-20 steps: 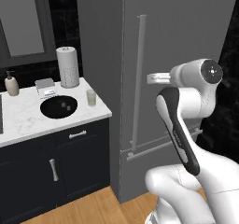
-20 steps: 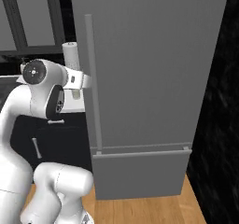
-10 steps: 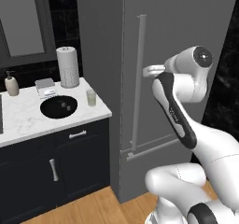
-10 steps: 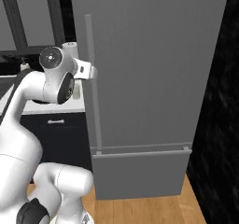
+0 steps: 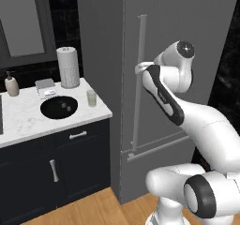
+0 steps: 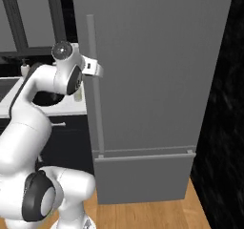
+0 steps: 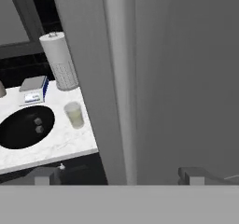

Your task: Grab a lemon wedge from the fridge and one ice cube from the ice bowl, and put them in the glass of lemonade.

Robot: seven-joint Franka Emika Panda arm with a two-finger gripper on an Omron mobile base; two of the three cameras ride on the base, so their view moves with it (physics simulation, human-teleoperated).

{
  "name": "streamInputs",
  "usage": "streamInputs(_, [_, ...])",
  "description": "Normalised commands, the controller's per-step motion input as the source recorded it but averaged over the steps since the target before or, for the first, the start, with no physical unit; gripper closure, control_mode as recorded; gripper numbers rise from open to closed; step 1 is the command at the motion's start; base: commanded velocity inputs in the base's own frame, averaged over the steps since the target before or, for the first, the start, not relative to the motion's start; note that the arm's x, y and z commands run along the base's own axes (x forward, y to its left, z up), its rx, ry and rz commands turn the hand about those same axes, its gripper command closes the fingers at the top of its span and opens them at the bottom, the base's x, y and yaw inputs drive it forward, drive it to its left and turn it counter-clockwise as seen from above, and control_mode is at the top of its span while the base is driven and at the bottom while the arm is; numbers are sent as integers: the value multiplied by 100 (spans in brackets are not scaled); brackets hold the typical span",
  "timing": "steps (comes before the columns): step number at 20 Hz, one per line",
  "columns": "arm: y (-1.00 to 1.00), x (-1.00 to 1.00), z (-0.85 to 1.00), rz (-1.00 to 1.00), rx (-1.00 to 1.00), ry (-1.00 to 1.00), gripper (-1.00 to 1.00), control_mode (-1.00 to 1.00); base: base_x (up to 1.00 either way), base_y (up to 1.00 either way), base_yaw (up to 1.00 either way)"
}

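The tall grey fridge (image 5: 178, 36) stands shut, so the lemon wedge is hidden. My gripper (image 5: 139, 70) is open at the fridge's long vertical bar handle (image 5: 139, 93), about a third of the way down it. In the hand view the handle (image 7: 119, 78) runs up between my two fingertips (image 7: 195, 175), which stand wide on either side without touching it. To the left, on the white marble counter (image 5: 28, 125), lies the black ice bowl (image 5: 58, 107) with a couple of ice cubes (image 7: 37, 124). The glass of lemonade (image 5: 91, 98) stands just right of the bowl.
A white paper-towel roll (image 5: 68, 67), a small grey box (image 5: 45, 87) and a beige soap bottle (image 5: 11, 84) stand at the counter's back. Dark navy cabinets (image 5: 56, 168) sit below it. A black wall (image 6: 221, 104) borders the fridge on the right.
The arm has swung the hand forward, from a little way in front of the handle up to it. The jaws stayed open. The fridge and counter things have not moved.
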Motion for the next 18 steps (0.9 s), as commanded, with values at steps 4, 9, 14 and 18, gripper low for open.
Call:
streamInputs(4, [0,75,-28,0,0,1,-100,-100,0,0,0])
streamInputs(9, [0,65,-31,0,0,0,-100,-100,0,0,0])
streamInputs(14, [0,58,-24,0,0,0,-100,-100,0,0,0])
streamInputs(18, [0,56,-20,0,0,0,-100,-100,0,0,0])
